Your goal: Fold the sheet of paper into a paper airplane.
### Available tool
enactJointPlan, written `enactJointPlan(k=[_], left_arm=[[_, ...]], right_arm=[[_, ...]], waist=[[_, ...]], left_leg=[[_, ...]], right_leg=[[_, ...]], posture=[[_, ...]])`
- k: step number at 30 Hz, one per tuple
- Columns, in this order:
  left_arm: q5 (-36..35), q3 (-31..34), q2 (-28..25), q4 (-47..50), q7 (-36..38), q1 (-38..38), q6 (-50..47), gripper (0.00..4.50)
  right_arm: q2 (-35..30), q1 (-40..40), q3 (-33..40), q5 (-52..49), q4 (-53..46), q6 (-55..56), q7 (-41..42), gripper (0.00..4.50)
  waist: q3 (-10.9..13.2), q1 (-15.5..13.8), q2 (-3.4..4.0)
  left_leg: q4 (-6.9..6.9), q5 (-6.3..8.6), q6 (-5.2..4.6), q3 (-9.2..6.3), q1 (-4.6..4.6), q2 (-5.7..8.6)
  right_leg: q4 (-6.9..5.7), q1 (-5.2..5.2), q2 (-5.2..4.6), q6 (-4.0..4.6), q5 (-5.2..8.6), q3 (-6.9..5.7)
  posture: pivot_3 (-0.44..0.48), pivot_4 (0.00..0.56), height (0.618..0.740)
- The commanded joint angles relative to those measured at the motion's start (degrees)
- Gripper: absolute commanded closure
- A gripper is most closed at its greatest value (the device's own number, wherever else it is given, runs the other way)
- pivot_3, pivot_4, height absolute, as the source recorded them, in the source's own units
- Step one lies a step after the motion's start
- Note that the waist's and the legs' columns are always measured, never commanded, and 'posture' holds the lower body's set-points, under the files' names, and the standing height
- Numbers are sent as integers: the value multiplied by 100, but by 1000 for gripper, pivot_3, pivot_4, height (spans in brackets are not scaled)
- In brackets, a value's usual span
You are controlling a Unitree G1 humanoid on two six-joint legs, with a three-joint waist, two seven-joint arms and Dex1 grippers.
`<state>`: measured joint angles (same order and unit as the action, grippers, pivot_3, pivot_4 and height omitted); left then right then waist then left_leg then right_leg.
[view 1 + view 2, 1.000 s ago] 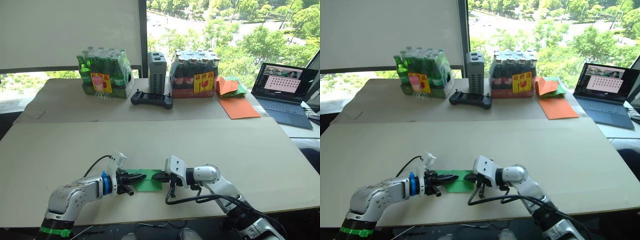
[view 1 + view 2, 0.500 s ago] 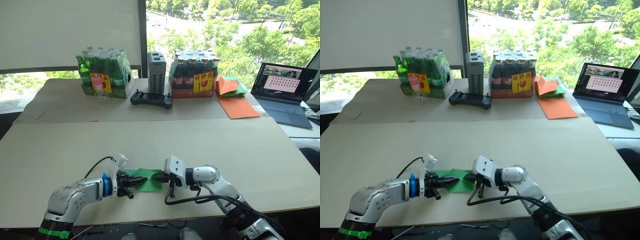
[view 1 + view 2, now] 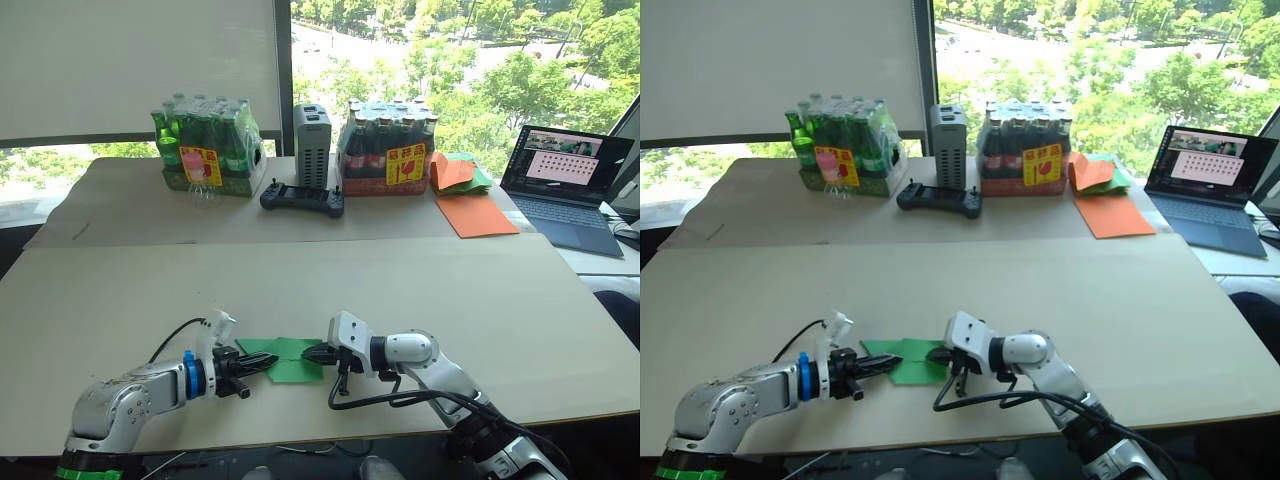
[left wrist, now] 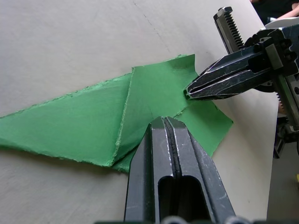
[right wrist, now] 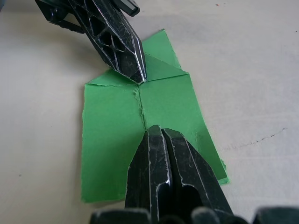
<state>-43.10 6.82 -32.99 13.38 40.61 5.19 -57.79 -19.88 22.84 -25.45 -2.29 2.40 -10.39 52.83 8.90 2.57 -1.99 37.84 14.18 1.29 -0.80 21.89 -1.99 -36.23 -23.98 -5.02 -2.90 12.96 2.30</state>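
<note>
Across the pale tabletop near us, our left gripper has its fingers pressed together, tips resting on the sheet of paper. Our right gripper is likewise closed, its tips pressing the same green sheet from the right. The sheet lies flat between both grippers, partly folded, pointing left. Farther off stand two bottle packs, a black controller, orange sheets and a laptop.

Office: laptop, window-side tables
</note>
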Motion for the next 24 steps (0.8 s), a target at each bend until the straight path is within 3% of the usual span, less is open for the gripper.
enactJointPlan(k=[1, 24], left_arm=[[126, 228, -72, -149, -264, -139, -39, 4500], [127, 827, -166, -526, -359, -504, 161, 4500]], right_arm=[[-47, -33, -87, 77, 104, -109, 105, 4470], [-96, -13, -59, 86, 104, -111, 190, 4470]], waist=[[0, 0, 0], [-1, 2, 2]], left_leg=[[0, 0, 0, 0, 0, 0], [-1, 0, 0, 0, -7, -7]], right_leg=[[0, 0, 0, 0, 0, 0], [-4, 1, 7, 5, 1, 1]], posture=[[0, 150, 727], [0, 150, 727]])
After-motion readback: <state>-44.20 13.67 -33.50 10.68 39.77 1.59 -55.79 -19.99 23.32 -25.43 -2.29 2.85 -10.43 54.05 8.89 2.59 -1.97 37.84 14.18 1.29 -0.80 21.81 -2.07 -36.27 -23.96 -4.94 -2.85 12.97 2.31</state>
